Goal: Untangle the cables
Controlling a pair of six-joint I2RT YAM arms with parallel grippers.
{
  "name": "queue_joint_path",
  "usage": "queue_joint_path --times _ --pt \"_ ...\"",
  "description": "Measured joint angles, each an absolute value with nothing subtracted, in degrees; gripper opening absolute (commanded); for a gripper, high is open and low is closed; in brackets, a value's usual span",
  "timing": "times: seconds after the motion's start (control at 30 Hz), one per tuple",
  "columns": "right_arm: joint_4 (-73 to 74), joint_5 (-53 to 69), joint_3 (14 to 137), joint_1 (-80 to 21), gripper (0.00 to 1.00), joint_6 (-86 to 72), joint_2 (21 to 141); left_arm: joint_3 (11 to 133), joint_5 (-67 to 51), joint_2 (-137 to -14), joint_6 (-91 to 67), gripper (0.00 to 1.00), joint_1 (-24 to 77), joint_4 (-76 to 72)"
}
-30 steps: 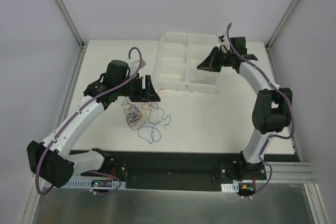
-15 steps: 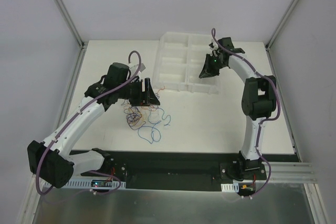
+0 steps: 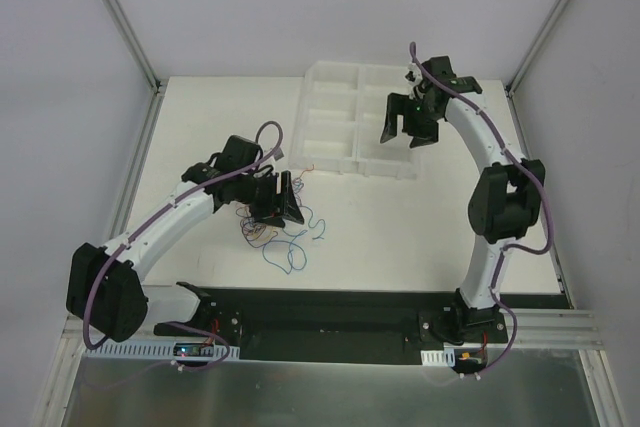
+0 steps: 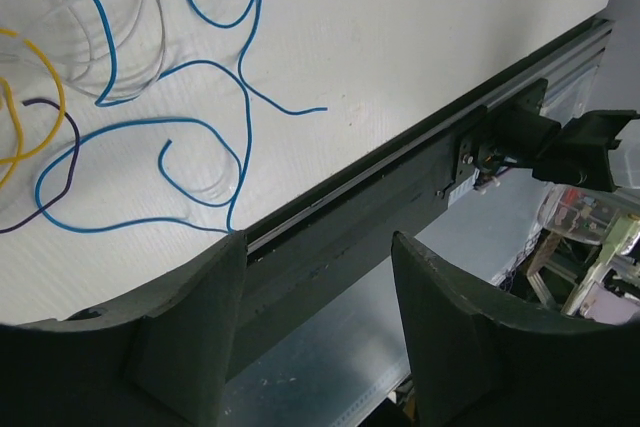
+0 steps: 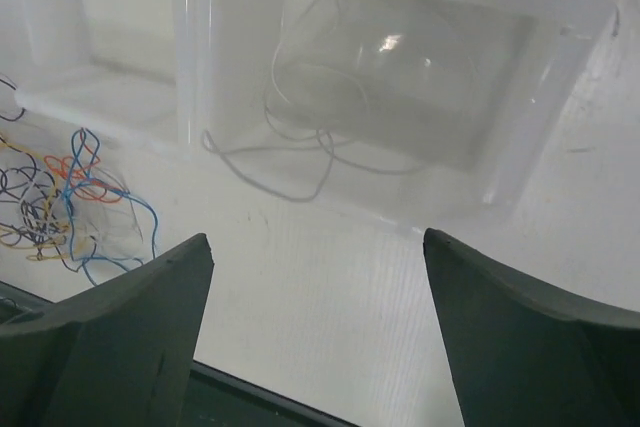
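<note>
Blue, red, yellow and dark cables [image 3: 270, 232] in loose tangle on bench [image 3: 420, 237], directly beneath and just nearside of left pincer [image 3: 280, 202]; blue strand [image 4: 215, 137] trails toward near edge. Left pincer about half open, empty, just above tangle. Left arm far nearer. Right pincer [image 3: 408, 125] wide open, empty, over clear compartment tray [image 3: 330, 97], well apart from tangle; pale wire [image 5: 300, 172] lies in compartment below it

White table [image 3: 400, 237]: tangled cables [image 3: 272, 231], clear tray [image 3: 357, 112].
</note>
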State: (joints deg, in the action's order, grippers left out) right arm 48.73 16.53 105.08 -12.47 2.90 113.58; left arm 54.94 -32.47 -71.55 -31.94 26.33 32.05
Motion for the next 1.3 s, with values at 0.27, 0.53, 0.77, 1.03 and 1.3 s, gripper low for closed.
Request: queue_joint_path --times 0.27,0.53,0.77,1.03,1.3 --pt "49.21 16.69 91.35 -12.91 0.88 1.76 96.20 54.59 -31.92 -75.77 -29.28 0.57 29.34 33.39" --pt "45.52 22.72 65.65 -21.45 0.88 -4.62 73.25 54.61 -26.79 -83.29 -25.50 0.45 33.01 33.54" --pt "40.01 27.88 50.04 -22.59 0.93 -9.41 60.97 54.72 -26.30 -89.06 -23.77 0.00 33.45 34.83" --pt "31.99 33.54 47.27 -24.56 0.95 -13.65 61.93 65.06 -26.48 -71.53 -23.40 0.00 33.80 39.11" --pt "26.28 37.78 56.69 -25.78 0.96 -15.18 69.45 86.48 -26.22 -63.11 -19.46 0.00 33.80 39.48"
